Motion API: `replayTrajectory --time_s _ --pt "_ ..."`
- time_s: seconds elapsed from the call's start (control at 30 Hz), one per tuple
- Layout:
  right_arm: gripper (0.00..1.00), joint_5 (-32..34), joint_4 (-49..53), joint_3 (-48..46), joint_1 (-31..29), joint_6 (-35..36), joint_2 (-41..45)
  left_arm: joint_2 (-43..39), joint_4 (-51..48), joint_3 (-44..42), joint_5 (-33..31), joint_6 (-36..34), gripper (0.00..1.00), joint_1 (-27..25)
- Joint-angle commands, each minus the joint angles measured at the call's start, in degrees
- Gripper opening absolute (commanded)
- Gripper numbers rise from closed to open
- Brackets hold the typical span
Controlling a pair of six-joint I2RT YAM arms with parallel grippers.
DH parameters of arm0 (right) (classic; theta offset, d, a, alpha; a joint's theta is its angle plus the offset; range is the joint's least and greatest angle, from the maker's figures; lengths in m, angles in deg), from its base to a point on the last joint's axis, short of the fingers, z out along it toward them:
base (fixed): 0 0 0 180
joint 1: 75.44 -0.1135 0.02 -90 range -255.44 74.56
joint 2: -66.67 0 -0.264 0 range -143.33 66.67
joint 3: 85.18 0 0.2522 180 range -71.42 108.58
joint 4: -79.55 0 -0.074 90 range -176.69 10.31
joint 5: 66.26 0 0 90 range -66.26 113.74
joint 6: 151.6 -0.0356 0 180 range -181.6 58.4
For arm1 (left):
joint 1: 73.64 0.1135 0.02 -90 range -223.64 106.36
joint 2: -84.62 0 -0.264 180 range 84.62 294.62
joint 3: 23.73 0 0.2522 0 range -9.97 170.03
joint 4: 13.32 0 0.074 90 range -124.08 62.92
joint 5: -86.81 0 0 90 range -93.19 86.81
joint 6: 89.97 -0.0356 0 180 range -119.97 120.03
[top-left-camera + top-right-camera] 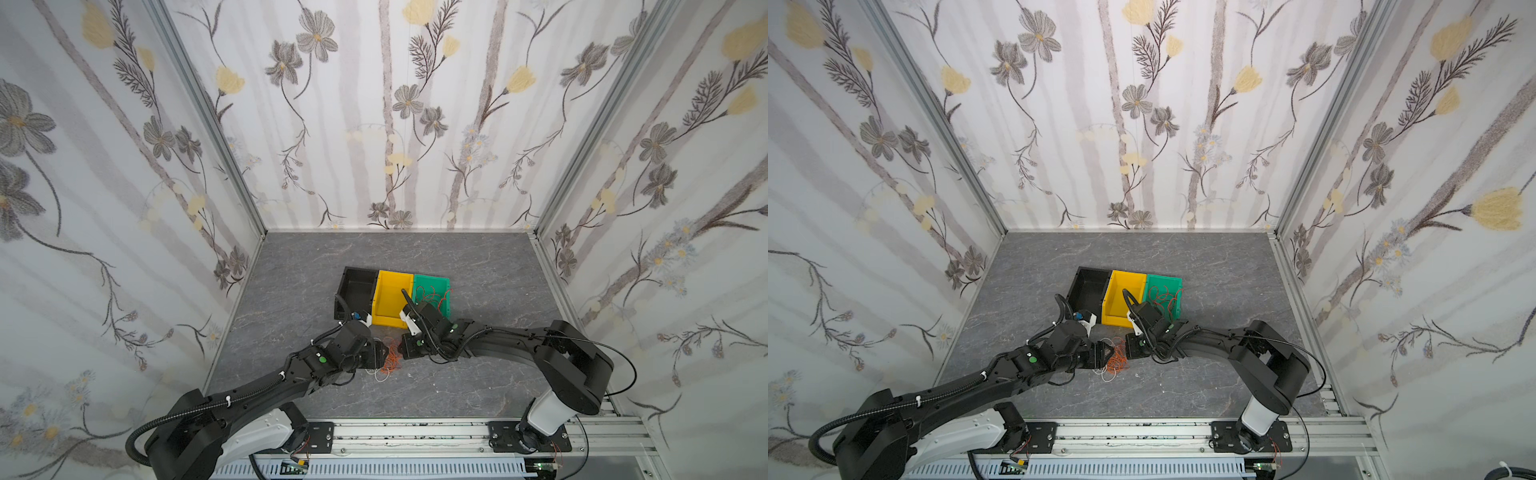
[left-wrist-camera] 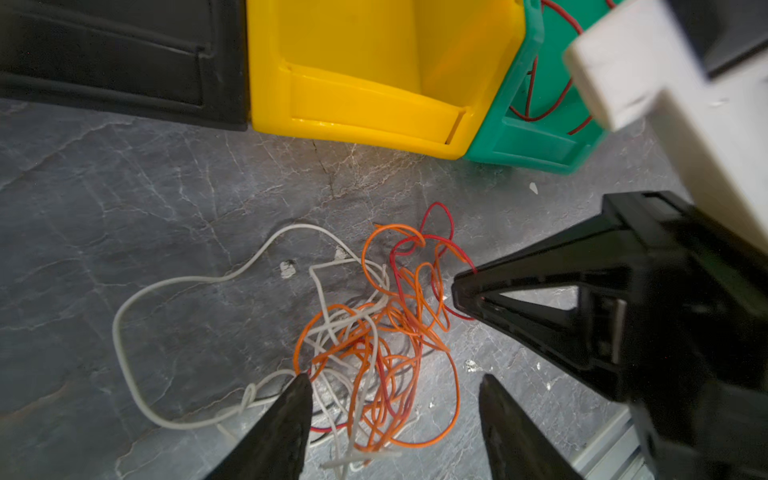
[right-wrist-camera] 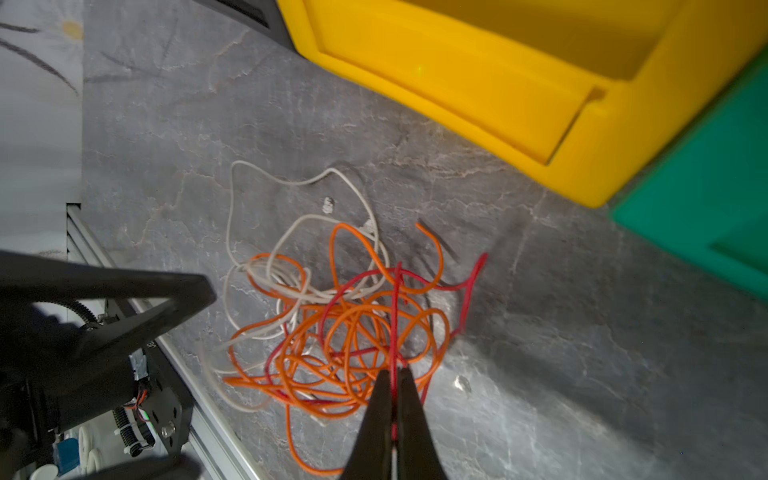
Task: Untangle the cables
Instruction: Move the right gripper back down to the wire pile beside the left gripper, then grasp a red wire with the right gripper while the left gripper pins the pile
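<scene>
Counting 3 bins (image 1: 390, 291) side by side | 1 tangle of cables (image 2: 365, 345)

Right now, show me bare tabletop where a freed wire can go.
Bare grey marbled tabletop: behind the row of black, yellow and green plastic bins, and off either end. Crowded: just in front, around the tangle of red, orange and white wires.

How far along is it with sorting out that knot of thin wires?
Done: a few red wires lie in the green bin; the yellow bin and black bin look empty. In hand: the right gripper is shut on one red strand of the tangle, the left gripper open above it. Left: orange, white and red wires lie knotted on the table.
</scene>
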Motion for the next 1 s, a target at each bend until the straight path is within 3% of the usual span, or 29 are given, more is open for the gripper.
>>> replayTrajectory --time_s 0.0,0.17,0.57,0.9,0.97 --pt "0.0 -0.58 1.24 -0.38 -0.13 3.28 3.24 2.31 3.79 0.75 0.52 -1.95 0.69 0.98" --pt "0.0 -2.24 2.93 -0.44 -0.17 5.45 6.94 5.88 5.98 1.14 2.03 -2.14 0.67 2.42" --pt "0.0 -5.27 4.85 0.8 0.71 6.77 15.45 11.02 10.06 -0.43 2.68 -1.27 0.51 2.69" --pt "0.0 -9.41 7.53 -0.19 6.64 7.11 25.26 11.99 9.86 -2.41 1.03 -0.05 0.28 3.21" --pt "0.0 -10.15 8.26 -0.56 10.02 7.12 27.16 11.49 9.51 -2.88 0.76 0.1 0.25 3.39"
